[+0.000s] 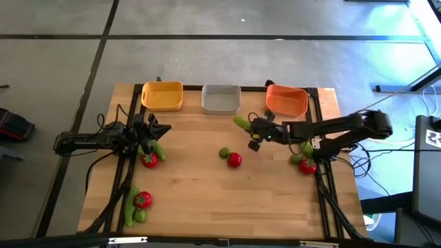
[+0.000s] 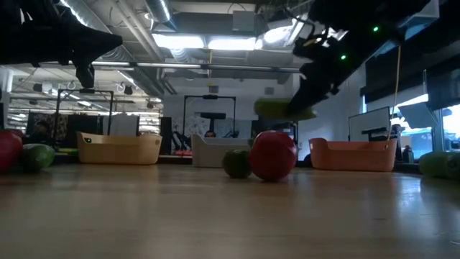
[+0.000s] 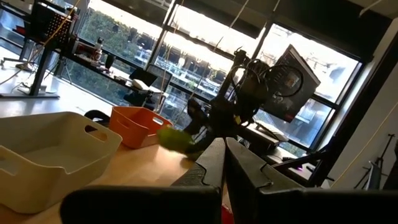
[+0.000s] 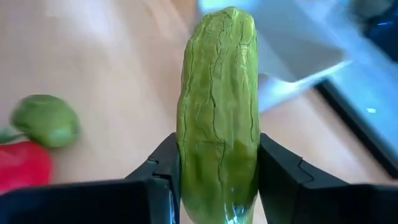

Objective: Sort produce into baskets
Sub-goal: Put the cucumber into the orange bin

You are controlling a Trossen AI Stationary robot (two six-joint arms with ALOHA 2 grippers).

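My right gripper (image 1: 253,129) is shut on a green cucumber (image 4: 217,106), above the table in front of the grey basket (image 1: 221,98) and the orange basket (image 1: 286,100). The yellow basket (image 1: 162,95) stands at the far left. A tomato (image 1: 234,160) and a lime (image 1: 224,152) lie mid-table. My left gripper (image 1: 165,129) is shut and empty, hovering near a tomato (image 1: 149,160) and a cucumber (image 1: 158,148). Near the front left lie a tomato (image 1: 142,200), a cucumber (image 1: 129,207) and a lime (image 1: 140,215). My right gripper pinches the cucumber between its two fingers (image 4: 163,165), on the two sides of its near end (image 4: 217,186). The fingers come from the table's right side, and the cucumber sticks out to the left past them. In the low view the cucumber (image 2: 284,109) is lifted clear of the table.
A tomato (image 1: 308,165) and green pieces (image 1: 300,153) lie at the table's right edge under my right arm. The three baskets stand in a row along the far edge. Bare wood lies in the middle and at the near right.
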